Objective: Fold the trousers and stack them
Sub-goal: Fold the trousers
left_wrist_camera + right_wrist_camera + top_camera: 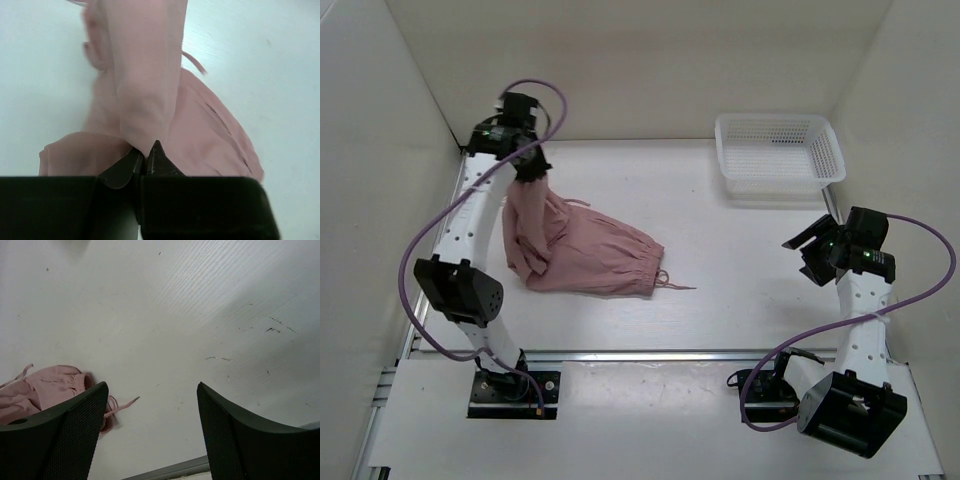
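Early stage, by my read: the trousers (582,250) lie as a bunched heap on the left half of the table (750,290). No neat fold is visible and nothing is stacked, so approx. all the folding is left.

The left gripper (146,156) is clamped on a thin pinch of the pink cloth and holds one end up at far left. The right gripper (152,390) has its jaws wide and holds nothing (parked over bare tabletop).

Only the top view shows the white mesh basket (778,150), far right and well apart from the cloth. The left wrist cam alone shows the pinch itself. The right wrist cam catches the gathered waist w/ drawstring (122,406).
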Tool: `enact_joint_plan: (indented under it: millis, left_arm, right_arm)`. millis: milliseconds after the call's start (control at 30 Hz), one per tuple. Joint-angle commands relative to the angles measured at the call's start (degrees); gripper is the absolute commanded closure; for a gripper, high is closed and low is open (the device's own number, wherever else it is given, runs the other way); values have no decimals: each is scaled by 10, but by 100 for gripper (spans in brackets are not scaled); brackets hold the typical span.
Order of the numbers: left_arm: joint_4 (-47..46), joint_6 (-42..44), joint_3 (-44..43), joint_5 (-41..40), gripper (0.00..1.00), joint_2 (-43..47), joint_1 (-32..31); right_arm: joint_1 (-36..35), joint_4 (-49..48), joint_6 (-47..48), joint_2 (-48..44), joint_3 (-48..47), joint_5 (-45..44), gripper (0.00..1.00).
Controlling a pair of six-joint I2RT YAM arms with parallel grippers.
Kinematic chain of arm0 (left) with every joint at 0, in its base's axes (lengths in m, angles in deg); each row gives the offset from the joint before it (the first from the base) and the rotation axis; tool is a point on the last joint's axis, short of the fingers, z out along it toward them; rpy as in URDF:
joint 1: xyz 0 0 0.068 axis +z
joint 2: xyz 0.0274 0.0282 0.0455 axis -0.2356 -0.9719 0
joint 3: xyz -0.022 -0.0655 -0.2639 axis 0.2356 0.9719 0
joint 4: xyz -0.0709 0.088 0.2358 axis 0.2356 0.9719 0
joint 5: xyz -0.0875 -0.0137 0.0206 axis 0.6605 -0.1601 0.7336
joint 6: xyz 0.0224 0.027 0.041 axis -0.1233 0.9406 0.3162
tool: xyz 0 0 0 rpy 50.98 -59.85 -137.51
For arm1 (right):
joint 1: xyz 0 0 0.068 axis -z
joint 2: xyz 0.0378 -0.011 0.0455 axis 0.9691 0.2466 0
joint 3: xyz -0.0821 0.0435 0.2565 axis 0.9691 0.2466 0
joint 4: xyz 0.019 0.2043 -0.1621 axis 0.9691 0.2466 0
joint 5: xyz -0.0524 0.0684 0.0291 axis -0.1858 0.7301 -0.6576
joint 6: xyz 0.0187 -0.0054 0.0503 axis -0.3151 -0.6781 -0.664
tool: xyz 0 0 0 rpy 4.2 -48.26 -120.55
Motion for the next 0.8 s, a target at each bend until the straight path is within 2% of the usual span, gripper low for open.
enact_joint_plan:
  millis: [0, 100, 333, 433, 500, 533, 567, 600, 633, 767]
  left_arm:
    - [26, -53, 6, -28, 90, 12, -107]
    - [26, -87, 6, -53, 90, 12, -182]
    - [26, -138, -53, -53, 90, -19, -298]
    - [26, -145, -53, -53, 90, -37, -343]
    - [14, -158, -23, -47, 90, -56, -377]
    - [7, -158, -10, -25, 59, -62, -397]
    - [-3, -149, 18, -8, 37, -69, -406]
    - [-3, -149, 27, 1, 7, -89, -413]
    - [-3, -142, 34, 7, 0, -101, -419]
    - [52, -128, -10, -22, 0, -119, -412]
  right_arm:
    - [-4, -18, -5, -10, 7, 22, 24]
    - [-4, -18, 1, -15, 7, 22, 24]
    - [-4, -12, 1, -20, 7, 22, 24]
    - [-4, -6, 1, -26, 7, 22, 24]
    - [-4, -6, 6, -26, 7, 22, 24]
    - [-4, -1, 6, -31, 7, 22, 24]
    - [-4, -1, 6, -31, 7, 22, 24]
    - [-4, -1, 6, -31, 12, 22, 24]
    - [-4, -1, 6, -31, 12, 22, 24]
    - [-4, -1, 12, -31, 12, 22, 24]
